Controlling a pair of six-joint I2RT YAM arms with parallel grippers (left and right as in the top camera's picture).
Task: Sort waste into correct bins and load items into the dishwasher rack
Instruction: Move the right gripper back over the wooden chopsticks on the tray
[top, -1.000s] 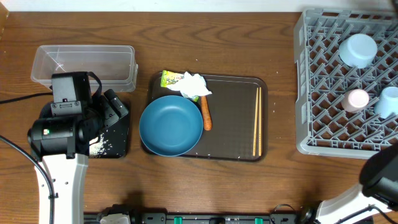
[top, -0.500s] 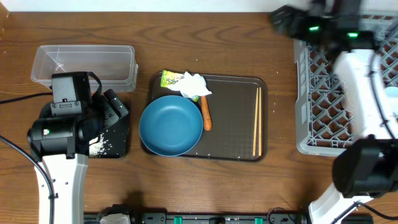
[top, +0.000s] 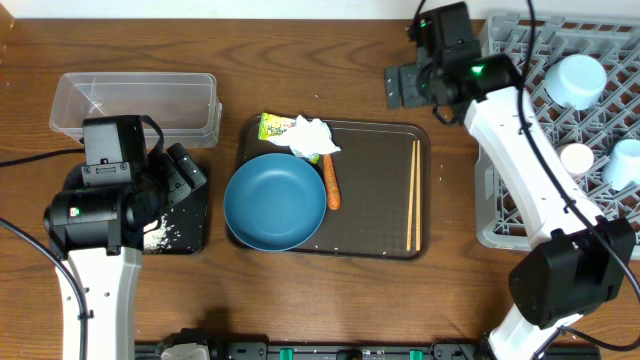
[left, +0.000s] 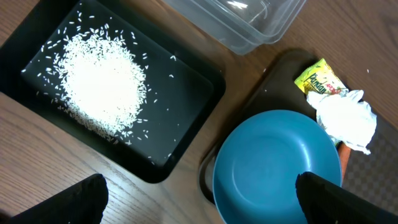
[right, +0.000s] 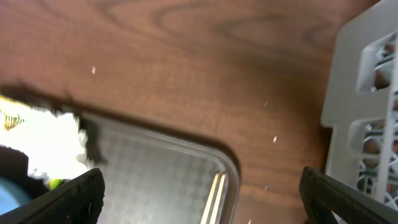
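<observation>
A dark blue plate (top: 275, 200) lies on the left of a brown serving tray (top: 375, 180), with an orange carrot (top: 332, 185), a white tissue (top: 312, 137), a yellow-green wrapper (top: 272, 126) and wooden chopsticks (top: 415, 195). Loose rice (left: 102, 87) lies in the black tray (left: 186, 81), beside the clear tub (top: 135, 105). My left gripper (left: 202, 205) is open and empty above the black tray's right end and the plate (left: 277, 168). My right gripper (top: 410, 85) is open and empty above the table, behind the tray's far right corner, with the chopsticks (right: 214, 196) below it.
The grey rack (top: 520, 180) stands at the right and holds an upturned light blue bowl (top: 578, 80) and small cups (top: 575, 157). Its corner shows in the right wrist view (right: 367, 112). A few rice grains dot the wood.
My right arm has swung in from the upper right, passed over the rack, and now hangs left of it behind the brown tray. My left arm has not moved.
</observation>
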